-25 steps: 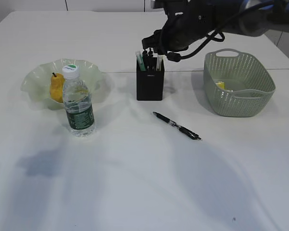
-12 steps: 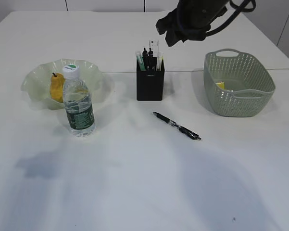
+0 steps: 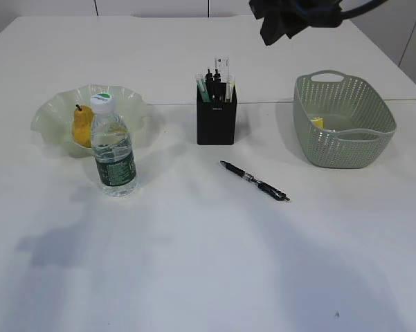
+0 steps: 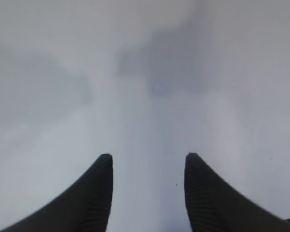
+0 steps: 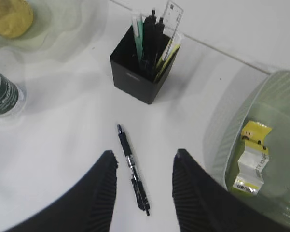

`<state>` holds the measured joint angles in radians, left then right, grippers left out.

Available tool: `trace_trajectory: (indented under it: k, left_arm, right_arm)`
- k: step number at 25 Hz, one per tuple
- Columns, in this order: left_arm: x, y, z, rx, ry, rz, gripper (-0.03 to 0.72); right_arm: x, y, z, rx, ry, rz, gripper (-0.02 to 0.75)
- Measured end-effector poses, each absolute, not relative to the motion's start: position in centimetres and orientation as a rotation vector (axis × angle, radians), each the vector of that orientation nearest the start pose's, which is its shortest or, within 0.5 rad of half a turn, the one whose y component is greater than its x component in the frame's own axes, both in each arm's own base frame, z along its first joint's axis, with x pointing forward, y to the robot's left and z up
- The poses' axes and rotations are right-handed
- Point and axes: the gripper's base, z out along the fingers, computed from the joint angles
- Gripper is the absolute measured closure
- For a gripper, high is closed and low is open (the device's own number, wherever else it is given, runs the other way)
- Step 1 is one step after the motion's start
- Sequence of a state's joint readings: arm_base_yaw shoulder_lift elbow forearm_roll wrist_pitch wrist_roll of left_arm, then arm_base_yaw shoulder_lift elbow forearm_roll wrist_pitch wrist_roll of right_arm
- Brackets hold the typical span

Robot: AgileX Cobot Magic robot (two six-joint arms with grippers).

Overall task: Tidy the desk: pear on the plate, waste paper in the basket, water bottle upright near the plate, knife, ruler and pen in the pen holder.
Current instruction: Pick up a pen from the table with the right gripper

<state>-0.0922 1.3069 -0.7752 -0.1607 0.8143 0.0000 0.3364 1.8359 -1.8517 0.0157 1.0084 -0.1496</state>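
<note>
A yellow pear (image 3: 82,126) lies on the pale green plate (image 3: 55,111). Just in front of the plate the water bottle (image 3: 113,149) stands upright. The black pen holder (image 3: 215,117) holds a clear ruler (image 5: 172,14), dark pens and a green-and-white item; I cannot tell which is the knife. One black pen (image 3: 254,180) lies flat on the table. Crumpled yellow-white waste paper (image 5: 251,154) sits in the green basket (image 3: 342,121). My right gripper (image 5: 145,153) hangs open high above the loose pen, holding nothing. My left gripper (image 4: 149,155) is open over bare table.
The white table (image 3: 194,263) has a seam running behind the pen holder. The right arm (image 3: 291,17) shows dark at the top edge of the exterior view. The basket stands right of the holder, the plate at the far left.
The right arm has lifted away from the pen holder, up and to the right, leaving the ruler standing in it. The left arm's tip has slipped out at the left edge.
</note>
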Motion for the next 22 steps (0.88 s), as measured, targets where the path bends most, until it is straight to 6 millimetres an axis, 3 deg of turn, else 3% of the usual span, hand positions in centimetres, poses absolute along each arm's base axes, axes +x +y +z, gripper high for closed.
trace_trajectory:
  k: [4,10,22]
  left_arm:
    - [22.3,-3.2,23.1,0.004,2.862,-0.212,0.347]
    - [22.2,-3.2,23.1,0.005,2.871,-0.213,0.347]
    - [22.2,-3.2,23.1,0.005,2.871,-0.213,0.348]
  right_arm:
    - [37.8,13.3,35.0,-0.617,2.488,0.090,0.444]
    - [36.8,13.0,30.5,-0.687,2.658,0.066,0.444]
    - [39.1,13.7,22.5,-0.807,2.853,0.016,0.444]
